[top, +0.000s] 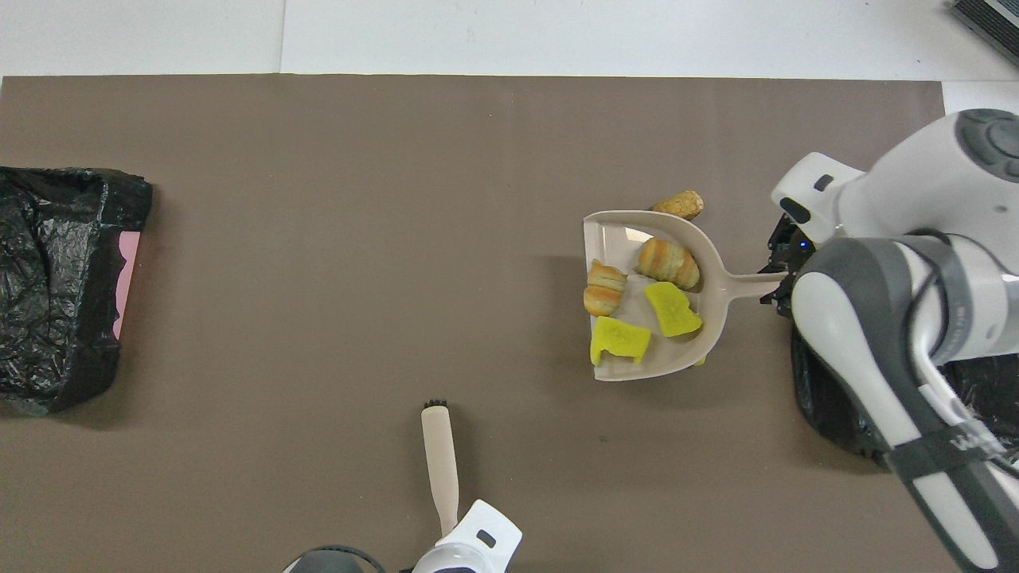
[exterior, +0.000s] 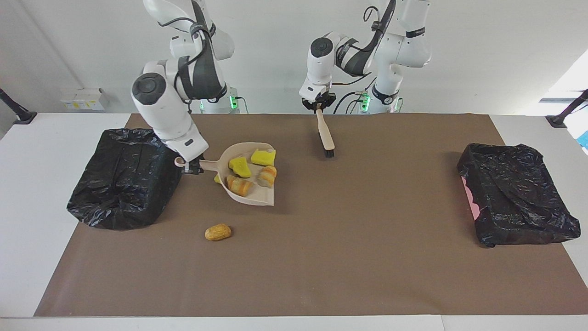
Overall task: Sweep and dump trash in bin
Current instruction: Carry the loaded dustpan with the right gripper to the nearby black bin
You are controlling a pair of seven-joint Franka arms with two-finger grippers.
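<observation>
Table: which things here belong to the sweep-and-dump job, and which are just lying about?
Job:
- dustpan with four scraps, held by right gripper
- brush, held by left gripper
- bin beside the dustpan
- tan lump on the mat
- yellow scrap peeking from under the dustpan

Lying about:
- second bin at the left arm's end
- white box

Arm shells: glossy white, rounded.
Joint caps: dark grey discs.
Elbow bands: dark grey, lettered.
Cables: black, looped outside.
Base lights: green.
Grippers: black.
</observation>
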